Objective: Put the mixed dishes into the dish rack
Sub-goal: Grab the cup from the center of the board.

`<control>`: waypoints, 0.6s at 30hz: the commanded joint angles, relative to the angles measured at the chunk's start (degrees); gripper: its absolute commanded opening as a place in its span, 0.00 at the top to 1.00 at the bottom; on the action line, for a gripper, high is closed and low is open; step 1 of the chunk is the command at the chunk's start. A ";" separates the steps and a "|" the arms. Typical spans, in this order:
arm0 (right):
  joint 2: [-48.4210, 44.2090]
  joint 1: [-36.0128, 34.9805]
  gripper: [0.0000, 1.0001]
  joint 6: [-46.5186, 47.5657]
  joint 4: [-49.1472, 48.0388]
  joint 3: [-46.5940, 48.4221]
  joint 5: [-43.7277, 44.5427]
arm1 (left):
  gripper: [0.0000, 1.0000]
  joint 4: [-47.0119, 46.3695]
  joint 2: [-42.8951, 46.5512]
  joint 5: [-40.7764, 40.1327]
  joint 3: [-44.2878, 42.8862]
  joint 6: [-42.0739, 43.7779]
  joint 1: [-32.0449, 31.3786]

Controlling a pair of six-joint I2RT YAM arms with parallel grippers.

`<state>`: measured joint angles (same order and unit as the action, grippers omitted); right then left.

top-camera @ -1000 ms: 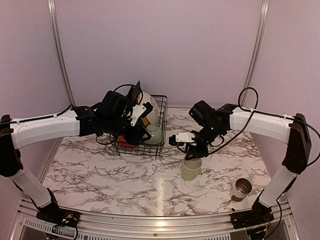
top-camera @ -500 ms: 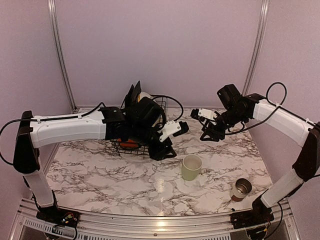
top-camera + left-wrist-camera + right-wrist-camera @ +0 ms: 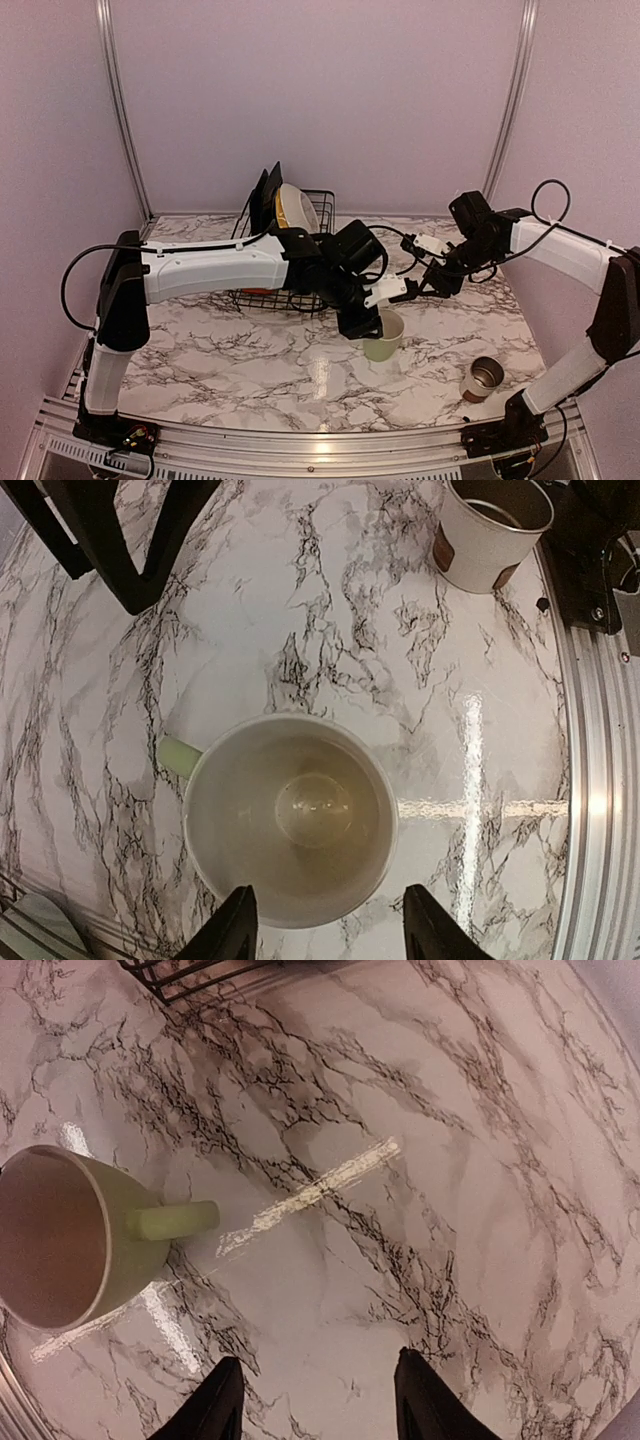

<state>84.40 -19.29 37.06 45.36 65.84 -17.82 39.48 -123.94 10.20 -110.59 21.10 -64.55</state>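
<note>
- The black wire rectangular dish rack (image 3: 325, 210) stands at the back of the white marble-patterned table (image 3: 220, 350). A black square plate (image 3: 266, 192) stands upright at its far left end, and a yellow round plate (image 3: 291, 210) leans just beside it. The left arm hides the front part of the basket.
- The pale green mug (image 3: 290, 820) stands upright on the table in front of the rack's right end. It is empty, and its handle (image 3: 178, 757) points away from the near edge.
- The small grey-brown cup (image 3: 485, 378) stands upright, well apart, near the right front corner. I cannot tell what is in it.
- The left gripper (image 3: 325, 935) hangs over the mug's rim with its fingers spread and gripping nothing.
- The right gripper (image 3: 322, 1395) is also parted, with only bare marble between its fingers.
- A second ago the right gripper was close to the mug and the left arm was over the rack. The right has since drawn back and the left has swung across. The mug has not moved.
</note>
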 commanded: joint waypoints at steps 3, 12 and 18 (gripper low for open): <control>-0.33 2.25 0.50 -1.67 -3.66 -1.08 1.85 | 0.50 4.95 -3.69 0.85 -3.26 2.08 -1.59; 1.61 2.32 0.50 -1.99 -4.26 -1.09 2.68 | 0.59 5.60 -5.41 -0.02 -4.11 2.33 -2.27; 2.07 2.33 0.50 -2.14 -4.01 -0.80 2.66 | 0.68 6.33 -5.60 -0.54 -4.03 2.88 -2.35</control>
<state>85.62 -17.39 35.73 42.00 64.97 -15.70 42.81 -128.14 9.96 -113.54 23.35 -66.39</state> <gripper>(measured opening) 0.498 0.344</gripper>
